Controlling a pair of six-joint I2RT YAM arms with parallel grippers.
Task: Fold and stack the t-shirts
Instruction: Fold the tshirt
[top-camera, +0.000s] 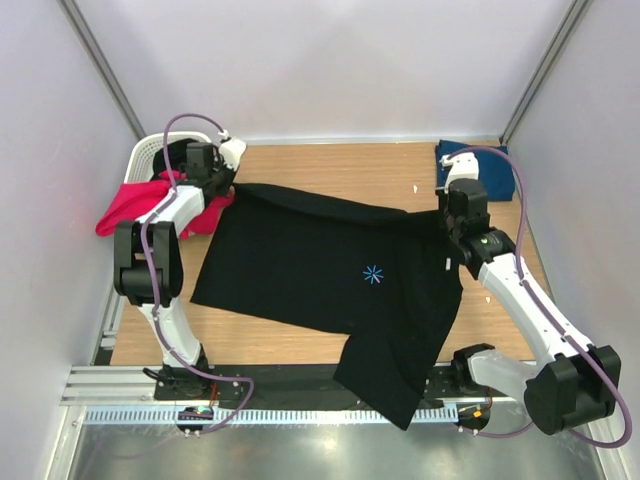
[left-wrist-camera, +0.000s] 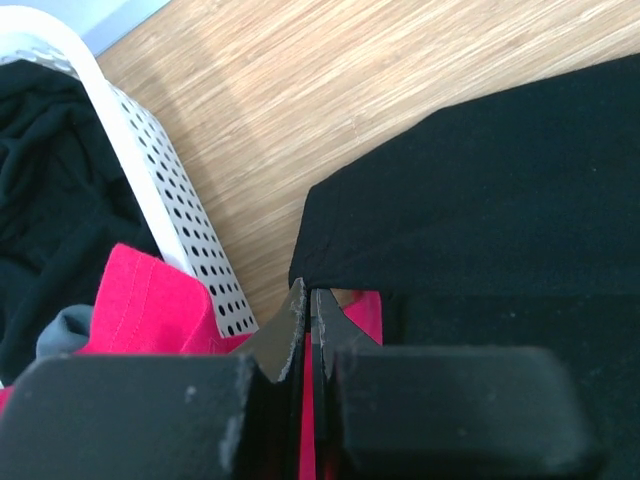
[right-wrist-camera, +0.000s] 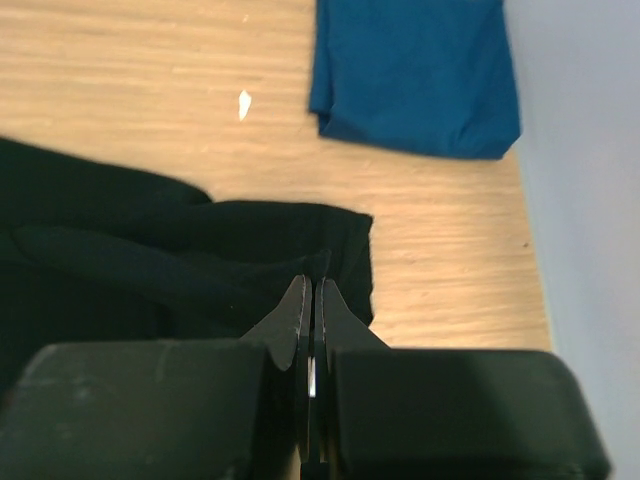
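here, both arms reach out over the table (top-camera: 330, 165), one at each far corner of the black shirt (top-camera: 320, 270). the left arm (top-camera: 150, 255) rises from its base, bends sharply at the elbow and stretches toward the far left, its wrist beside the basket (top-camera: 148, 152). the left gripper (left-wrist-camera: 308, 305) points forward at a slant, jaws pinched together on the shirt's far-left corner, where the hem meets the wood. the right arm (top-camera: 530, 300) runs long and low from the near right toward the far right side. the right gripper (right-wrist-camera: 310, 290) is likewise clamped tight, its tips biting a bunched fold of black cloth just inside the sleeve edge, with creases running toward them. between the two grips the shirt's far edge runs almost straight. the shirt lies across the middle of the table with its small blue mark (top-camera: 373, 274) showing, and its near right part hangs over the table's near edge. a blue shirt (right-wrist-camera: 415, 75) lies folded in the far right corner, apart from the black one. a red shirt (top-camera: 130, 205) drapes over the basket's near rim and reaches under the black shirt's held corner. dark cloth (left-wrist-camera: 50, 180) sits inside the basket.
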